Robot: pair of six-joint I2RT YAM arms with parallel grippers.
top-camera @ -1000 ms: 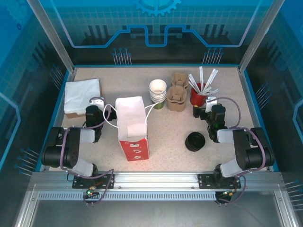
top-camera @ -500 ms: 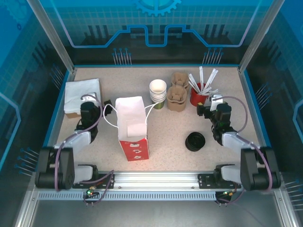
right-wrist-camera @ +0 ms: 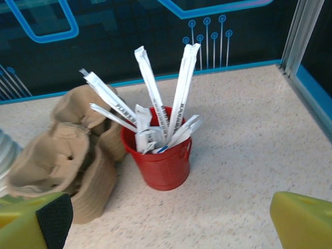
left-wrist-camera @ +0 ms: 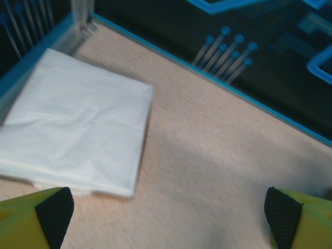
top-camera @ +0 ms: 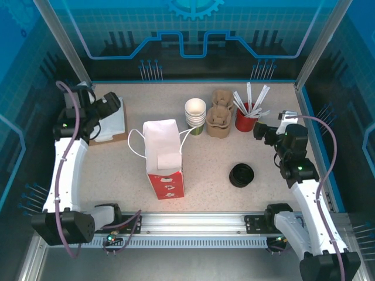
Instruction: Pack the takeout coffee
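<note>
Left pincer (left-wrist-camera: 168,211): released, its yellow fingers spread wide with nothing between them; it hung above the far left corner of the table (top-camera: 217,158), over the near edge of the napkin stack (left-wrist-camera: 78,124).
Right pincer (right-wrist-camera: 174,218): released and empty, fingers wide apart, facing the red bucket (right-wrist-camera: 158,161) from the right side of the table.
Takeout coffee: none could be seen in these views.
Paper bag (top-camera: 163,155): white with a red base, upright near the table's middle, mouth up, handles out to either side.
Cup stack (top-camera: 195,112): lidless, cream-rimmed, just behind the bag's right handle.
Cardboard carriers (right-wrist-camera: 62,155): piled between the cup stack and the bucket, touching the bucket.
Bucket contents: wrapped straws (right-wrist-camera: 181,88) standing up and fanned out.
Black lids (top-camera: 241,174): a loose stack well right of the bag, nearer than the bucket.
</note>
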